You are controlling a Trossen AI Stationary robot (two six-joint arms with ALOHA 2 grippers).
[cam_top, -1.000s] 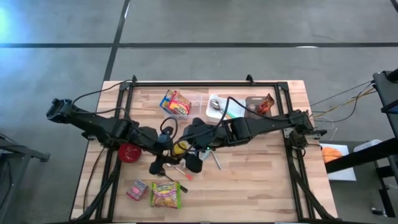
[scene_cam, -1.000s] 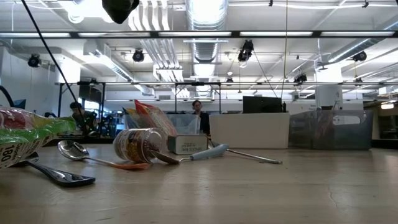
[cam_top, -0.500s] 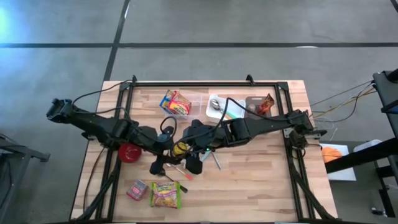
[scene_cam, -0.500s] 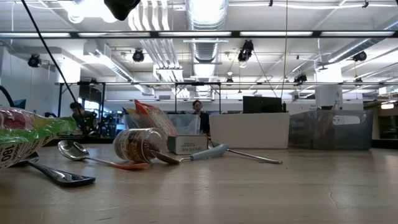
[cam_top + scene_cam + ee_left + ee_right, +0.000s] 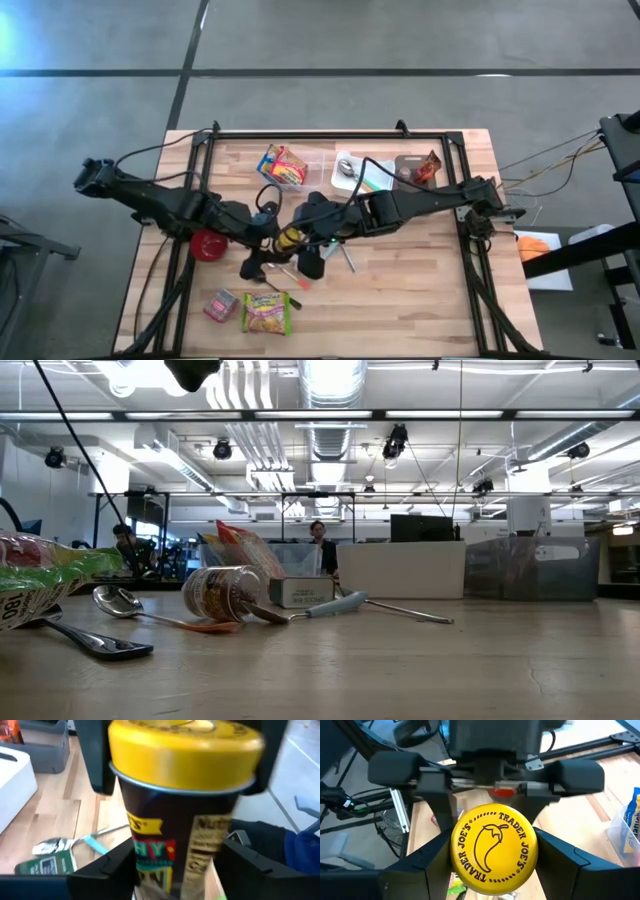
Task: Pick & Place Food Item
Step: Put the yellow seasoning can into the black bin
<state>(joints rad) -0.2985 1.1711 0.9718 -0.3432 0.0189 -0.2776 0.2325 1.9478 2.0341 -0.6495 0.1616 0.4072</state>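
Note:
A dark jar [image 5: 175, 835] with a yellow lid [image 5: 494, 850] hangs in the air over the table's middle, between my two grippers [image 5: 288, 238]. My right gripper [image 5: 495, 867] comes from the table's right and is shut on the jar's lid end. My left gripper [image 5: 175, 872] comes from the table's left. It is open, with one finger on either side of the jar's dark body, close to it. The low view doesn't show the jar, but a dark part of a gripper shows at its top edge. My right gripper pinches the yellow lid's rim [image 5: 250, 770] between its two fingers, on two opposite sides. The fingers come end-on at the lid from the table's right, slanting down. The jar is lifted clear of the table, lid toward my right arm, bottom toward my left gripper.
A red bowl [image 5: 208, 243] sits under my left arm. Two food packets [image 5: 265, 312] lie near the front left. At the back stand a clear bin with a snack bag [image 5: 283, 165], a white tray with a spoon [image 5: 350, 170] and a dark tray [image 5: 425, 167]. Utensils [image 5: 340, 255] lie below the grippers.

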